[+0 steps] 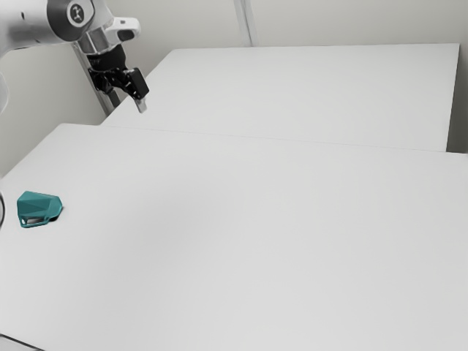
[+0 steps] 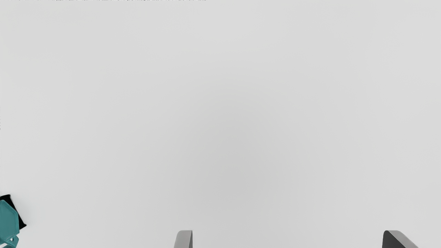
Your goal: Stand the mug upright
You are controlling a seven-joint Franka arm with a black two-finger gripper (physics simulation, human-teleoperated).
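In the exterior view my gripper (image 1: 139, 106) hangs high over the far left part of the table, well apart from the mug. The teal mug (image 1: 38, 208) lies on its side near the exterior view's left edge, its handle facing the camera's side. In the wrist view part of the mug (image 2: 8, 222) shows at the picture's border, outside my fingers and beside a black patch. The two fingertips of my gripper (image 2: 287, 239) stand wide apart with bare table between them.
The white table (image 1: 241, 241) stretches across the exterior view. A second white surface (image 1: 314, 95) lies behind it, past a thin seam. Pale walls (image 1: 351, 22) stand beyond. A dark thin line crosses the near left corner.
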